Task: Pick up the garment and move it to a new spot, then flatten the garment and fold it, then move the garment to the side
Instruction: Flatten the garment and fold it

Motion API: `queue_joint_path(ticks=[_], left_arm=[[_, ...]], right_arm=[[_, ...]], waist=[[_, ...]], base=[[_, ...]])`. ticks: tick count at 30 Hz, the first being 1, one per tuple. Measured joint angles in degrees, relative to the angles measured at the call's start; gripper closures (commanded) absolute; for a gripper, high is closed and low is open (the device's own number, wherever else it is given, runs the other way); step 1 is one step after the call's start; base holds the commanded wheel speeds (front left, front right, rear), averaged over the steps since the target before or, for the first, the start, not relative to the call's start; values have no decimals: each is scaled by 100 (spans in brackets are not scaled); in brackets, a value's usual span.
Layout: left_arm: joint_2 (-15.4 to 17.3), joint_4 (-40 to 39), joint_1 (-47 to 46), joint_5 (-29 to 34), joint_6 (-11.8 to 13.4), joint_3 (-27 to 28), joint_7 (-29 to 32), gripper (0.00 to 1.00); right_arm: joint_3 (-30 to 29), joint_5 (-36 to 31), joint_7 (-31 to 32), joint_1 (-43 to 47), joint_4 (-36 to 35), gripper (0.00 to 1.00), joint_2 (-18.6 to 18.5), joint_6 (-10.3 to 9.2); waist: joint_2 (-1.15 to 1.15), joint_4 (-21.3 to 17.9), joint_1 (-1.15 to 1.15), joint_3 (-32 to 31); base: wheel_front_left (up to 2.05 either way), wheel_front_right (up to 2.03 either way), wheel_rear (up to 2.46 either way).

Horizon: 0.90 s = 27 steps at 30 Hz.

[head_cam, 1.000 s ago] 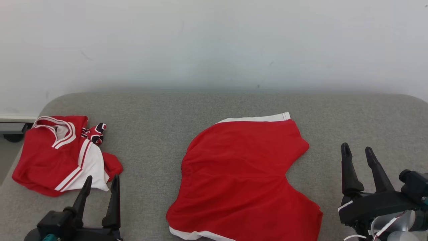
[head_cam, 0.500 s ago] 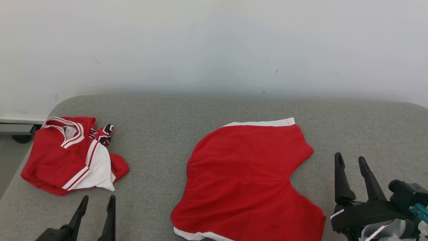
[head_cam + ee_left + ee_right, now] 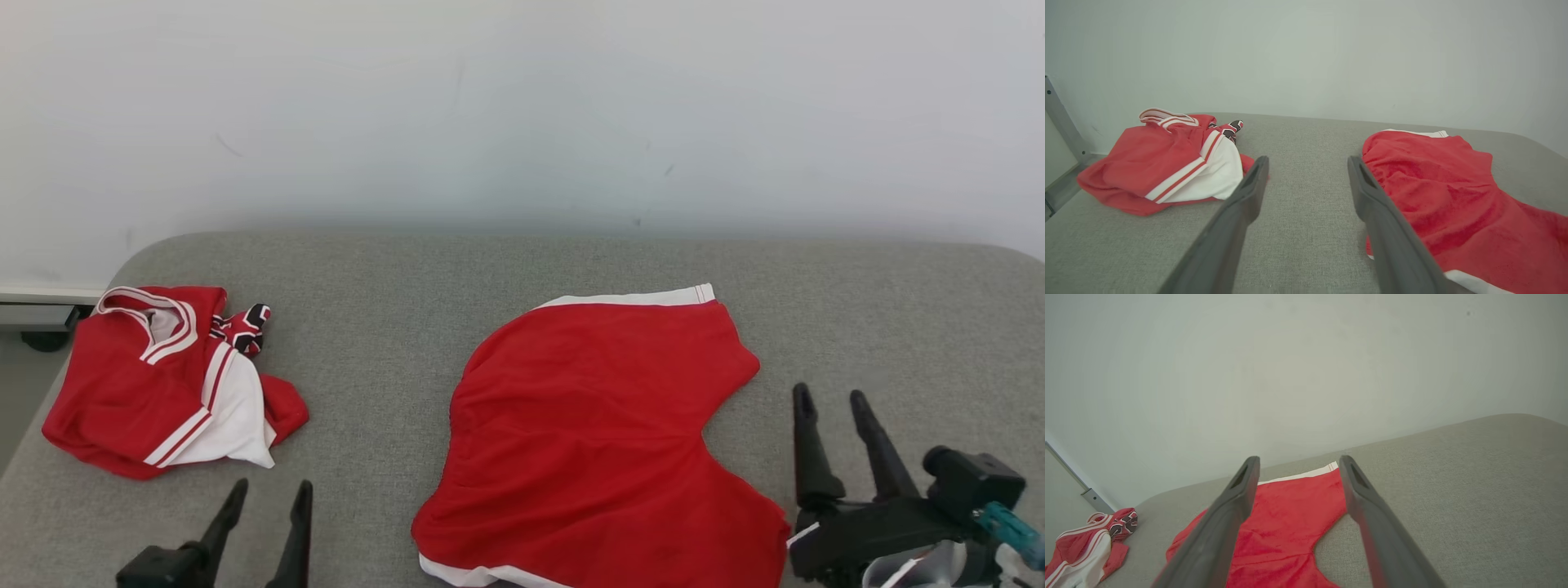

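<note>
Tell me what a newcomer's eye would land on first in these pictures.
The red shorts, spread out in the middle of the grey padded surface, stand out most. Next comes the crumpled red and white jersey at its left end. The left pincer and the right pincer hover open at the near edge, holding nothing.

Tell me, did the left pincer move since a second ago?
Yes. Against the crumpled jersey, the left pincer has drawn back toward the robot: its tips reached up beside the jersey's white panel before, and now stop below it.
</note>
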Motion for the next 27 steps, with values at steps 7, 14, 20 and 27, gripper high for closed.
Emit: queue_joint_path(ticks=[7, 14, 20, 27], left_arm=[[15, -16, -5, -76, -143, -401, 1039, 0], [0, 303, -282, -75, -272, -870, 2146, 0], [-107, 815, -707, -74, -370, -1082, 2842, 0], [-187, 1085, -1113, -115, -466, -1082, 3299, 0]], right_arm=[[627, -348, 1155, 496, -75, 0, -435, 93], [1266, -792, 2464, 925, -234, 0, -678, 52], [1491, -905, 3243, 1066, -250, 5, -659, -77], [1538, -961, 3867, 1262, -365, 0, -614, -200]], waist=[[0, -35, 0, -4], [0, -173, 0, 16], [0, -293, 0, 130], [0, -414, 0, 337]], base=[[0, 0, 0], [0, 0, 0], [0, 0, 0], [0, 0, 0]])
